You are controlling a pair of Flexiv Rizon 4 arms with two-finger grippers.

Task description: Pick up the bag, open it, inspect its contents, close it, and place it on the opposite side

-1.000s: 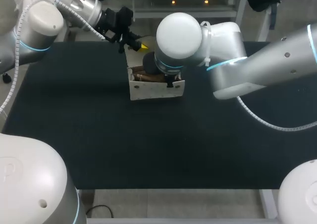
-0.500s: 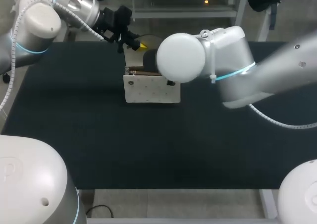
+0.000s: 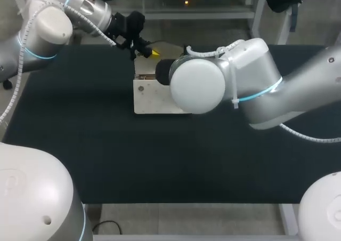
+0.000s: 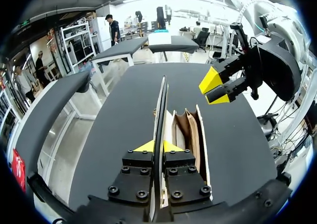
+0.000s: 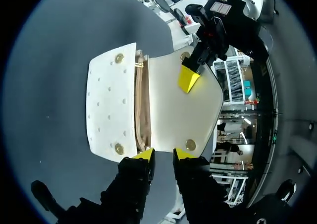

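One bag (image 3: 154,98) | left hand (image 4: 157,145) grips its flap (image 4: 161,105) | right hand (image 5: 164,153) narrow, above it

The table (image 3: 80,145) has a dark, matte top. A white bag (image 3: 154,98) is held above it close to the far edge, about midway along, with its flap open.
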